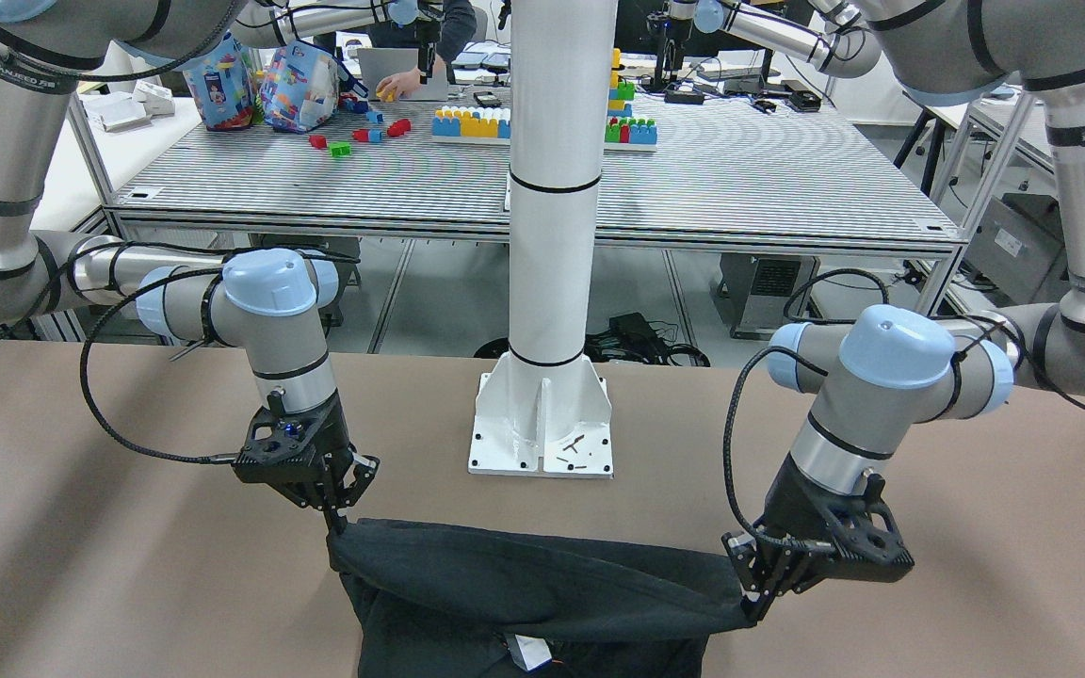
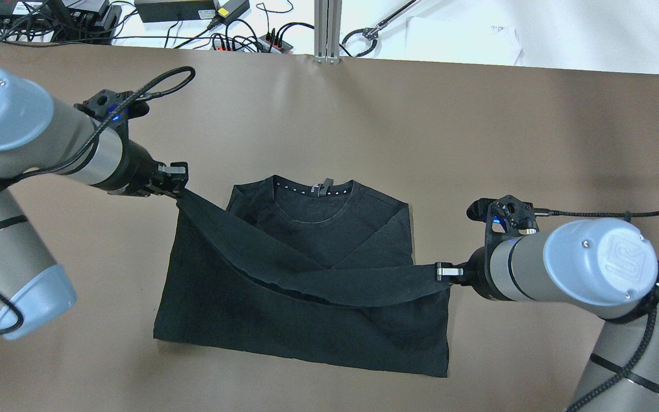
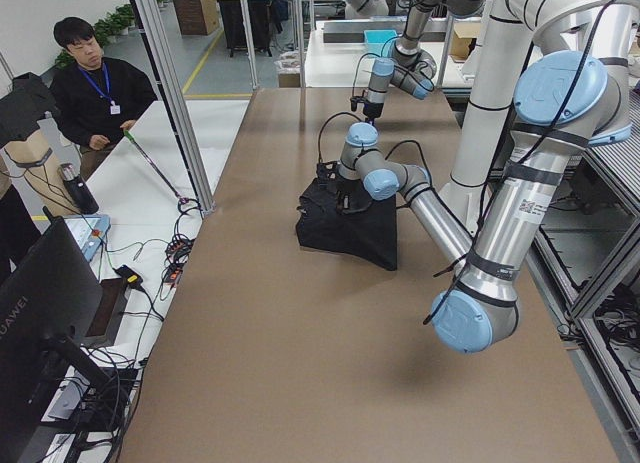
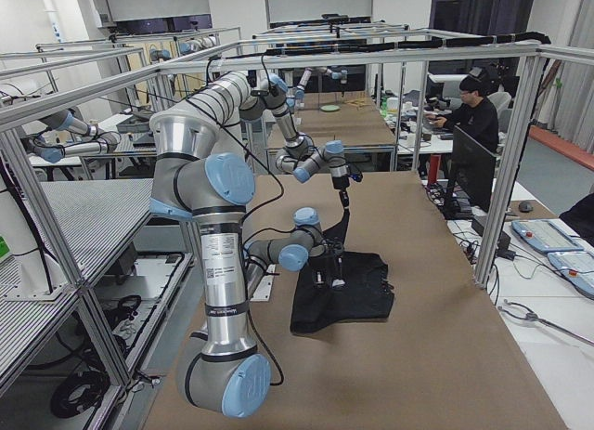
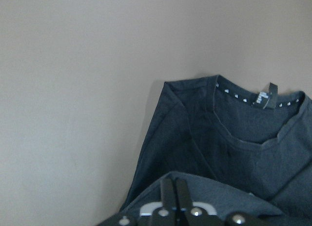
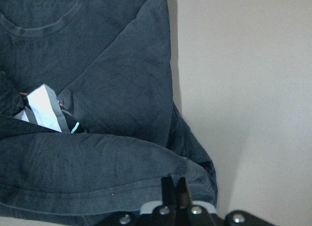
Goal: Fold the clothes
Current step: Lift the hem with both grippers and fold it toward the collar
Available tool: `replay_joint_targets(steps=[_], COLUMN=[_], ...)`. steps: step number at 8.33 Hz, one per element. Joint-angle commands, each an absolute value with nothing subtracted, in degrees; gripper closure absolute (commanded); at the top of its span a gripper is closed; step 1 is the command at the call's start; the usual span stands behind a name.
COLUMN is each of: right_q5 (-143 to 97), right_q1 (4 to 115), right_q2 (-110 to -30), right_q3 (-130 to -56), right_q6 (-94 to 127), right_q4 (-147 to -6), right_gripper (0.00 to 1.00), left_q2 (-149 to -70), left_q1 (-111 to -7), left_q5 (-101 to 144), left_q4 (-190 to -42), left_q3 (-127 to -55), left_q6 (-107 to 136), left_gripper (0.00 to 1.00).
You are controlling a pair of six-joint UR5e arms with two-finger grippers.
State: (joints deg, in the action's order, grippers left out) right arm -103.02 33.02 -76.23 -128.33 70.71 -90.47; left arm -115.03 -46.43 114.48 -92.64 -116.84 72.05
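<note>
Left end effector [image 2: 177, 189] pinches the hem corner of the clothes [image 2: 306, 326], its two fingers [image 5: 168, 192] pressed together on the fabric. The left arm comes in low from the side, its forearm roughly level over the desk [image 2: 364, 114] and its wrist pointing inward at the garment. The right end effector [image 2: 443, 272] does the same on the opposite side, its fingers [image 6: 173, 187] closed tight on the other hem corner, with the right forearm also near level and aimed inward.

The clothes are a black T-shirt lying flat in the middle of the desk, in front of the white pillar [image 1: 552, 188], with the neckline [image 2: 315, 194] on the side away from the robot. Both sleeves are tucked in over the chest. The hem [image 2: 329, 280] is held above the desk and stretched between the two end effectors as a sagging band across the shirt's body. This band runs at a slant, because the left end effector sits farther from the robot than the right. A white label [image 6: 41, 106] shows inside, under the raised layer.
</note>
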Motion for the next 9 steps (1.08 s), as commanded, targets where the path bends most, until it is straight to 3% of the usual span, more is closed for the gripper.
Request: replay_joint_targets(steps=[1,5,8,9], right_q5=[-103.0,-102.7,-102.7,-102.7], right_q1=[37.9,37.8,37.5,37.5], right_q2=[-72.7,-68.9,-68.9,-68.8], right_q3=[-120.9,-107.8,-101.9,-101.9], right_q6=[67.1,67.1,67.1,67.1], right_q4=[-90.3,-85.6,-77.1,-77.1], right_gripper=[1.00,1.00,1.00,0.83], left_q2=[-122.0,-122.9,-122.5,-122.5], left_q1=[-48.6,-47.1,-45.7,-45.8], left_q5=[114.3,111.1,109.2,109.3], left_q4=[-93.0,-103.8,-106.7,-106.7], left_q3=[-104.5,-89.0,-87.5,-87.7], left_q6=[68.6,64.4,64.5,64.1], left_gripper=[1.00,1.00,1.00,0.97])
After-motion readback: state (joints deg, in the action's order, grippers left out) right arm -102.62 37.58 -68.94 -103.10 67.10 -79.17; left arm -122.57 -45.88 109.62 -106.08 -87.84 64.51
